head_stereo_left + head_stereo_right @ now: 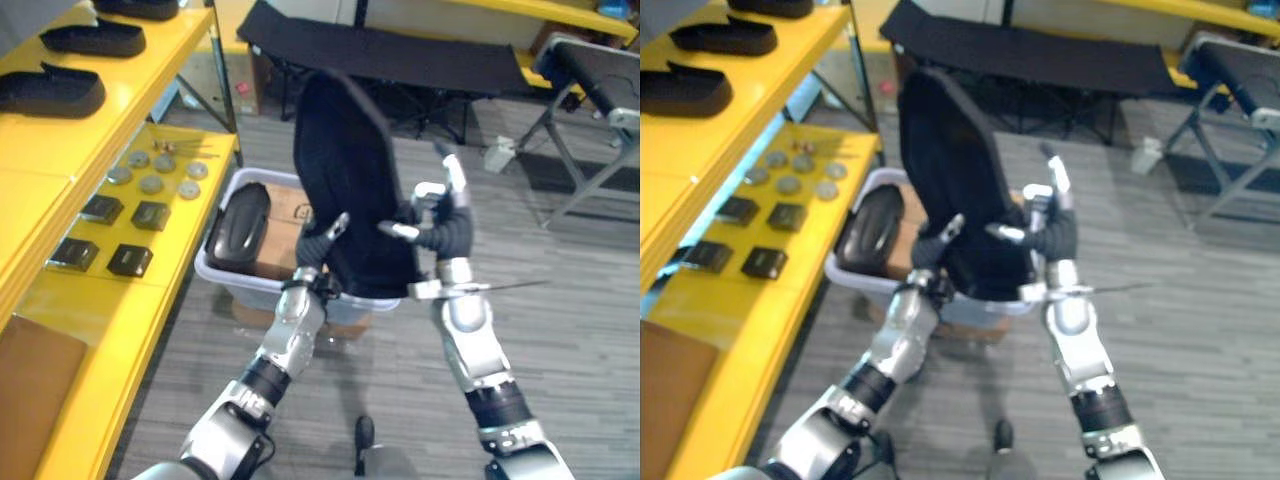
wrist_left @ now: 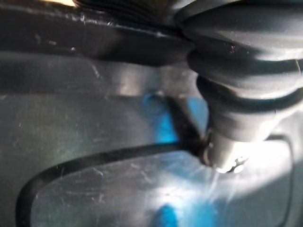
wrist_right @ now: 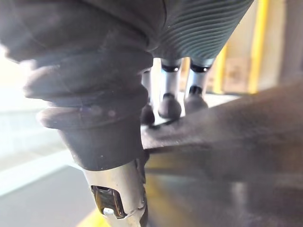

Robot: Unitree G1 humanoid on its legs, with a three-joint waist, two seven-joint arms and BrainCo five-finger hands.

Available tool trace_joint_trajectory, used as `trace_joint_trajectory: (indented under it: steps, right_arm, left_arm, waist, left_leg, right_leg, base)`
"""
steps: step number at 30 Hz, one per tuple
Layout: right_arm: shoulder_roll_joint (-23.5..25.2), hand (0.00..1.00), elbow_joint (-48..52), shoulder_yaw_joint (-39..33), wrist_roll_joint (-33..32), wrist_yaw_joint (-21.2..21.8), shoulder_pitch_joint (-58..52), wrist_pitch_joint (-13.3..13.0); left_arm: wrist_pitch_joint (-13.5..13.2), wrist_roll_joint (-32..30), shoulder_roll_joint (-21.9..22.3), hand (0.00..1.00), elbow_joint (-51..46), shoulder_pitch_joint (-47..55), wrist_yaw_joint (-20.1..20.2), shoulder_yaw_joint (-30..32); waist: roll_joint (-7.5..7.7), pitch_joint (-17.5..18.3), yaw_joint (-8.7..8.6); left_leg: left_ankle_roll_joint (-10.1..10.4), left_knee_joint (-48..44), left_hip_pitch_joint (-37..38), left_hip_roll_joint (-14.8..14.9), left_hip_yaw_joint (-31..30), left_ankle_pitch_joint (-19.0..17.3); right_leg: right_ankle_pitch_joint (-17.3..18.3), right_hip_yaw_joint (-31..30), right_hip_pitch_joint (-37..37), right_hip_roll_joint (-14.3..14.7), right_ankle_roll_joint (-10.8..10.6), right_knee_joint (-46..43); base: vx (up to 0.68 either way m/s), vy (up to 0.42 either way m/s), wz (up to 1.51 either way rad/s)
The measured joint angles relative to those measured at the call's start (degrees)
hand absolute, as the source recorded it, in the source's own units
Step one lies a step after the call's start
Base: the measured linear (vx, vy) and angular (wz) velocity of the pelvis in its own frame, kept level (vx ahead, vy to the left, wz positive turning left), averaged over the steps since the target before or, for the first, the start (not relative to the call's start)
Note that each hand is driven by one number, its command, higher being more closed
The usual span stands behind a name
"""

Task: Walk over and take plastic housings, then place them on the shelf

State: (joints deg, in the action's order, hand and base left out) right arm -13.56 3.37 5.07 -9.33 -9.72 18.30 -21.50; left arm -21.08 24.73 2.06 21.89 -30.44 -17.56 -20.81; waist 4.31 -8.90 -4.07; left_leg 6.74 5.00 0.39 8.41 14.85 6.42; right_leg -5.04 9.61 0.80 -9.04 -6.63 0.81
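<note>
big black housing (image 1: pixel 350 190) upright mid frame, above a white bin (image 1: pixel 222 276), left hand (image 1: pixel 318 245) on its left edge, can't see if it grips, right hand (image 1: pixel 440 225) with straight fingers (image 1: pixel 455 178) pressing its right edge, yellow shelf (image 1: pixel 150 290) at left

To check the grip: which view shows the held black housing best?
Left eye view: the whole housing sits between the left robot hand and right robot hand. Right eye view matches; wrist views show close surface patches.
</note>
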Motion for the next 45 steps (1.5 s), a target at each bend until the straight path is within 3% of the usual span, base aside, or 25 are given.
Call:
trace_joint_trajectory:
  steps: [3, 8, 12, 16, 20, 23, 30, 33, 38, 42, 45]
  right_arm:
    - [-0.1, 0.00, 4.6, -4.2, -2.4, -0.3, -1.8, 0.5]
    - [2.8, 0.00, 9.9, -17.2, -17.6, -0.2, -13.2, -1.8]
    - [7.6, 0.00, 12.0, -19.7, -22.3, 1.0, -23.9, -3.7]
    - [12.0, 0.00, 11.5, -19.8, -22.4, 1.0, -31.7, -3.4]
    - [15.1, 0.00, 4.4, -20.2, -22.8, -0.2, -39.2, -2.9]
    - [16.8, 0.00, 1.0, -20.8, -24.3, 0.2, -41.1, -2.9]
    - [15.5, 0.00, 0.3, -21.8, -24.2, 9.2, -36.6, -1.9]
    - [13.5, 0.00, 0.3, -17.5, -24.3, 12.3, -33.8, -0.2]
    - [9.5, 0.00, -4.0, -5.8, -23.3, 14.3, -22.8, 1.7]
    - [9.7, 0.00, -8.9, 0.9, -20.1, 12.8, -15.5, 1.7]
    - [10.6, 0.00, -9.0, 4.4, -18.6, 10.9, -12.5, 1.7]
  left_arm:
    - [1.3, -11.9, 0.3, 1.00, -6.1, 2.2, -6.0, 2.2]
    - [5.5, -30.2, -2.2, 1.00, -11.2, 11.1, -16.1, 6.9]
    - [6.6, -36.5, -4.2, 1.00, -14.6, 16.9, -20.9, 11.6]
    - [5.5, -36.0, -4.3, 1.00, -21.0, 22.1, -21.1, 13.1]
    - [2.5, -31.6, -3.8, 1.00, -27.5, 31.1, -16.6, 13.2]
    - [2.0, -29.1, -3.9, 1.00, -27.8, 34.3, -14.6, 13.9]
    - [2.2, -30.0, -4.1, 1.00, -29.8, 34.6, -16.6, 19.9]
    - [2.5, -31.0, -4.0, 1.00, -35.8, 35.7, -19.1, 25.4]
    - [2.5, -31.9, -3.8, 1.00, -41.5, 40.9, -22.5, 35.8]
    - [2.5, -31.1, -3.3, 1.00, -43.9, 45.2, -22.4, 40.3]
    - [2.2, -29.3, -1.5, 1.00, -46.1, 47.4, -21.1, 42.2]
  waist:
    - [-1.36, 0.9, 0.09]
    - [-3.08, 3.4, -0.48]
    - [-3.73, 4.7, -2.48]
    - [-3.76, 5.9, -2.92]
    - [-4.06, 6.8, -3.07]
    - [-4.77, 7.3, -2.96]
    - [-4.95, 7.4, -2.33]
    - [-5.04, 7.6, -0.10]
    - [-4.89, 7.6, 6.19]
    - [-4.02, 7.4, 10.72]
    - [-3.10, 6.9, 13.00]
  left_leg:
    - [0.1, 0.1, 1.4, 0.1, 0.1, -0.1]
    - [0.2, 0.1, 1.7, 0.2, 0.4, -0.2]
    - [0.2, 0.1, 1.7, 0.4, 1.5, -0.8]
    - [0.2, 0.1, 1.5, 0.4, 3.0, -1.1]
    - [0.4, 0.1, 1.4, 0.4, 3.3, -1.8]
    - [0.6, 0.1, 1.5, 0.3, 3.2, -1.8]
    - [0.6, 0.1, 1.1, 0.0, 0.4, -1.7]
    - [0.6, 0.1, -1.5, -0.2, -4.5, -1.1]
    - [0.3, 0.0, -4.0, -2.4, -14.7, 0.6]
    - [-0.2, -0.1, -4.5, -5.2, -20.9, 1.2]
    - [-0.5, 0.1, -4.6, -6.2, -22.5, 1.3]
  right_leg:
    - [0.0, 0.0, -1.2, 0.0, 0.0, -0.1]
    - [1.3, -0.1, -1.3, 0.2, -0.3, -0.2]
    - [1.2, -1.1, -0.6, 0.3, -0.4, -0.1]
    - [1.2, -2.2, 0.3, 0.3, -0.4, 0.0]
    - [1.2, -2.3, 0.3, 0.4, -0.4, 0.4]
    - [1.2, -2.2, 0.2, 0.3, -0.5, 0.9]
    - [1.2, 0.8, -1.9, -0.1, -0.7, 1.5]
    - [2.1, 5.8, -2.9, -0.2, -1.0, 1.7]
    - [3.4, 16.2, -7.2, -1.2, -1.3, 1.6]
    - [5.3, 22.4, -10.8, -2.8, -2.3, 0.6]
    - [6.7, 24.2, -11.5, -3.7, -2.5, -0.9]
  base:
    - [0.00, 0.000, 0.00]
    - [-0.03, -0.003, -0.03]
    - [-0.02, 0.000, -0.13]
    - [0.01, 0.005, -0.18]
    - [0.05, 0.000, -0.04]
    - [0.07, 0.001, 0.01]
    - [0.03, 0.001, 0.19]
    - [0.01, -0.009, 0.81]
    - [0.04, -0.007, 1.05]
    - [0.05, 0.018, 0.88]
    - [0.02, 0.015, 0.43]
